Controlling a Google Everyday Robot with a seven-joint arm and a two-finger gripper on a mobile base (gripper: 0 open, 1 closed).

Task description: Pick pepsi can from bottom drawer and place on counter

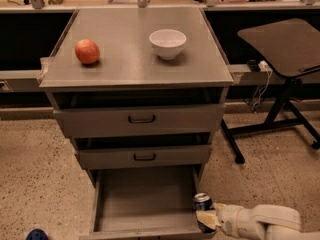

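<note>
The pepsi can (202, 203), dark blue with a silver top, is held upright by my gripper (206, 218) at the front right corner of the open bottom drawer (145, 204). The can is at the drawer's right wall, over its rim. My white arm (260, 221) reaches in from the lower right. The drawer's grey floor shows nothing else in it. The counter (130, 49) is the grey top of the cabinet, far above the can.
A red apple (87, 51) and a white bowl (167, 43) stand on the counter. Two upper drawers with black handles (141, 119) are nearly closed. A dark side table (285, 39) on a black stand is to the right. A blue object (36, 234) lies on the floor at lower left.
</note>
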